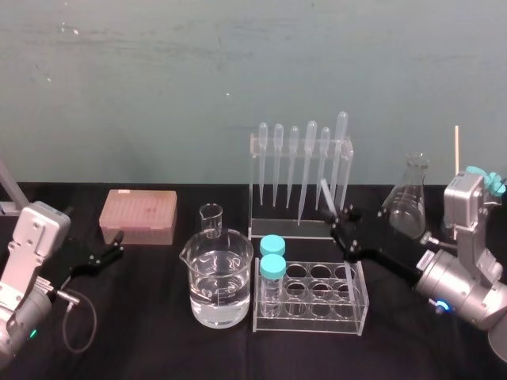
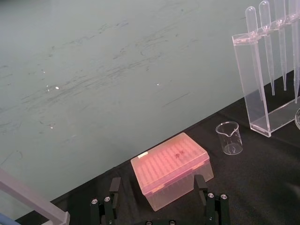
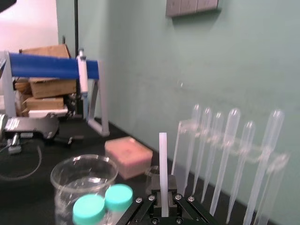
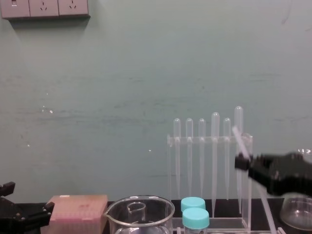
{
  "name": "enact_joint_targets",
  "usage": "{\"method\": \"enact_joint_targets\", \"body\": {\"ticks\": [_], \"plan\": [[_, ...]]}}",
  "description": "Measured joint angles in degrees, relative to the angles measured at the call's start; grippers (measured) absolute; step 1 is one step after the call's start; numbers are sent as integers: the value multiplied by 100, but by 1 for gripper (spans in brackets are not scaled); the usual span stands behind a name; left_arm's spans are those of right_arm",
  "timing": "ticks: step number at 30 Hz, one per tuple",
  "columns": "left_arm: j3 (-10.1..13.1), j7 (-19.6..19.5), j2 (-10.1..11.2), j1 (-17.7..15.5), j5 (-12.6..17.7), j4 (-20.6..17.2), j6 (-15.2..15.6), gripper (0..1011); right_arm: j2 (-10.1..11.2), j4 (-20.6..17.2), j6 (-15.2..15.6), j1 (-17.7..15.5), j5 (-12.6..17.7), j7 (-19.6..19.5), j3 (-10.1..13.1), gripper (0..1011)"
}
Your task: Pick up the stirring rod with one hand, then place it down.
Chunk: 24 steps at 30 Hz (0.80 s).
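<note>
My right gripper [image 1: 341, 226] is shut on the stirring rod [image 1: 325, 192], a thin translucent-white stick held tilted above the test tube rack [image 1: 310, 310]. The rod's upper end leans toward the pipette stand [image 1: 301, 207], and its lower part runs down to the rack's right rear holes. In the right wrist view the rod [image 3: 162, 159] stands up between the closed fingers [image 3: 170, 187]. In the chest view the rod [image 4: 238, 138] slants through the gripper [image 4: 243, 163]. My left gripper [image 1: 111, 253] rests open at the far left, near the pink box [image 2: 169, 168].
A large beaker of water [image 1: 219, 277] and a small empty beaker [image 1: 211, 218] stand at centre. Two teal-capped tubes [image 1: 272, 257] sit in the rack's left end. A conical flask [image 1: 408, 202] is at the back right, just beyond my right arm.
</note>
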Motion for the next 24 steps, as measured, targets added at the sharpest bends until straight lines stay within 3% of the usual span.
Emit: {"method": "enact_joint_targets", "body": {"ticks": [18,24], "plan": [[0,0,0,0,0,0,0,1000,-430,24,-1312,3,-262,-307,663,70],[0,0,0,0,0,0,0,1000,-555,153,-1496,-95,67,-84,850,70]]}}
